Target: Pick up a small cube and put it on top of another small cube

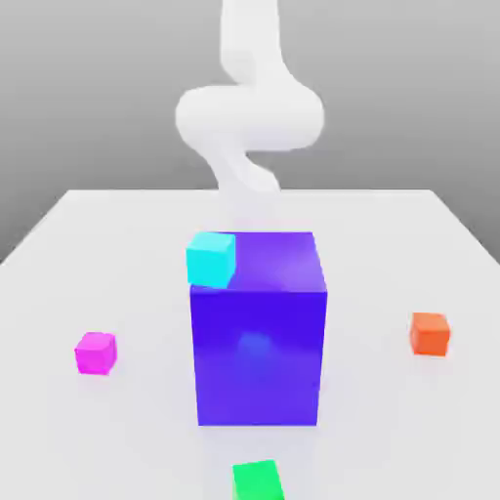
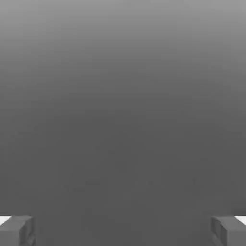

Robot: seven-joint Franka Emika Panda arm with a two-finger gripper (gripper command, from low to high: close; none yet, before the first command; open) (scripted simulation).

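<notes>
Green cube (image 1: 258, 480) before blue-violet block (image 1: 258, 342).

Exterior view facing the arm (image 1: 250, 117) across the table (image 1: 371, 391), from slightly above, cubes between.

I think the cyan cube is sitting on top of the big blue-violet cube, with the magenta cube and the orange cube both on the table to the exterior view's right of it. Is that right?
Not quite: the exterior view shows the magenta cube on its left.
</notes>
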